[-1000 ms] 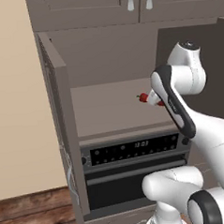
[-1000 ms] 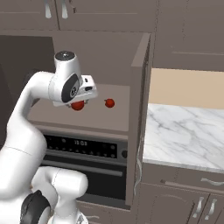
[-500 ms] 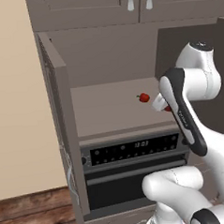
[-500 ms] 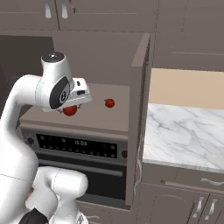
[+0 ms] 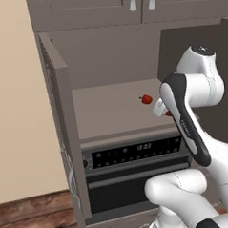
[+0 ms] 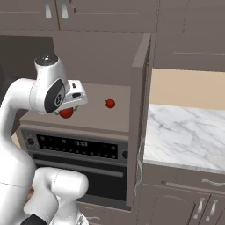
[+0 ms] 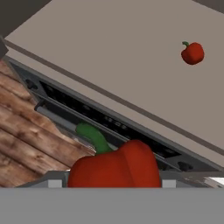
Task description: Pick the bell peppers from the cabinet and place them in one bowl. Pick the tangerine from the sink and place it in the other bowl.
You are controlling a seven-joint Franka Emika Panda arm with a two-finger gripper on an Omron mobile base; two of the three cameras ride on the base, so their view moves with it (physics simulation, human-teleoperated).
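Note:
My gripper (image 6: 67,110) is shut on a glossy red bell pepper (image 7: 116,168) with a green stem, held just in front of the cabinet's (image 6: 141,83) shelf niche, above the oven. From the left base view only a sliver of this held pepper (image 5: 168,113) peeks out behind my forearm. The other bell pepper (image 6: 110,103) rests on the shelf, further back and apart from the hand; it also shows as pepper (image 5: 145,99) and pepper (image 7: 192,52). The bowls, the sink and the tangerine are out of view.
The black oven (image 5: 137,150) with its lit display sits right under the shelf. The cabinet door (image 5: 60,133) stands open on the left. A marble counter (image 6: 184,132) runs to the right of the cabinet. Wood floor (image 7: 30,131) lies below.
The hand has drawn back out of the shelf niche toward the oven front, carrying the pepper. The other pepper has stayed in place on the shelf.

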